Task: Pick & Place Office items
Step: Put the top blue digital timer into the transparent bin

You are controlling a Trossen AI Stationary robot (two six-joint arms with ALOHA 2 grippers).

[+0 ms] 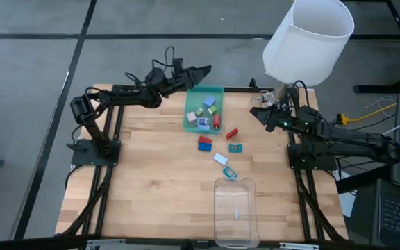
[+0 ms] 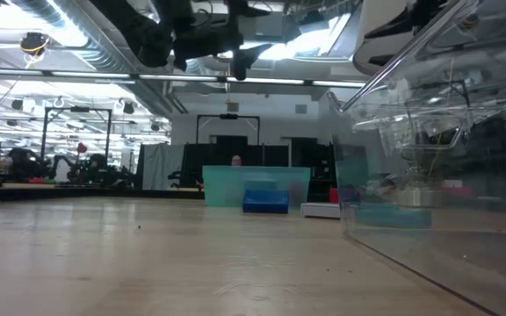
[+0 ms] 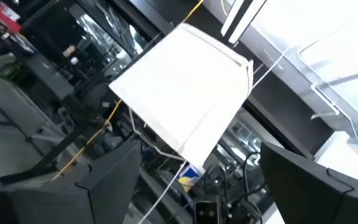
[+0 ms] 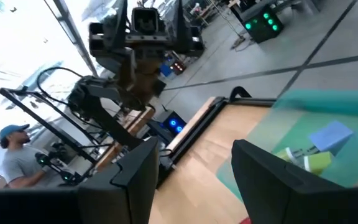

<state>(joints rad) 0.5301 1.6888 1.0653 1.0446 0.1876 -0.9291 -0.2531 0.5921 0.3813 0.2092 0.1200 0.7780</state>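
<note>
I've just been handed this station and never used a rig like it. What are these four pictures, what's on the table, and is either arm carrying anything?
Two dark robot arms work at a wooden table. One picture looks straight down, one looks level across the tabletop, and one sits on each wrist. From above, the left gripper is raised at the far edge by the green tray, fingers open and empty. The right gripper waits at the right far edge, fingers apart, holding nothing visible. The green tray holds several small office items; a few more lie loose between it and the clear plastic tray at the near edge.
</note>
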